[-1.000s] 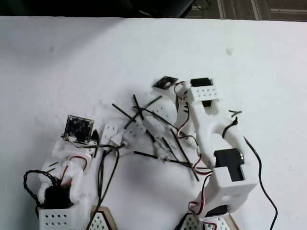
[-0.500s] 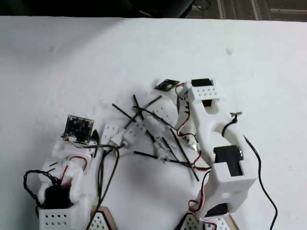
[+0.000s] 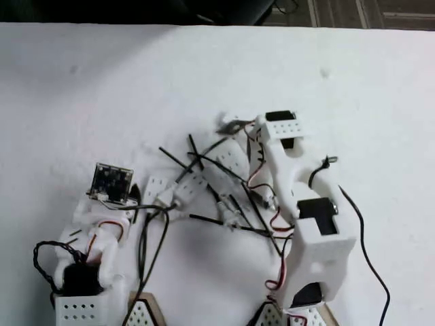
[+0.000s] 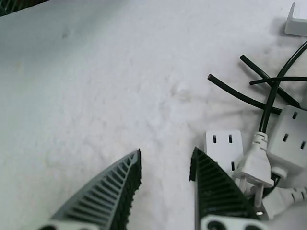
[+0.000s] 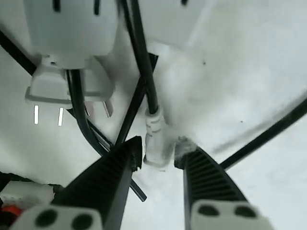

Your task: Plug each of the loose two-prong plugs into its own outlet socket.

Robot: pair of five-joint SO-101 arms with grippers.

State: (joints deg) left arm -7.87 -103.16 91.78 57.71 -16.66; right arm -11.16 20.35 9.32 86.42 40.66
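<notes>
R hand (image 5: 158,143) open astride a white plug (image 5: 154,130) in the cord tangle (image 3: 211,183). L hand (image 4: 166,158) open beside the tangle, over table (image 4: 96,72).

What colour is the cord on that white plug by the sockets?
Black. The thin cord of the white two-prong plug shows best in the left wrist view.

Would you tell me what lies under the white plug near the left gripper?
The white plug overlaps the edge of a white outlet socket; the socket's corner beneath is hidden.

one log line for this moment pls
left claw: open, above bare table, beside outlet socket | right claw: open, astride white plug | grip: none
</notes>
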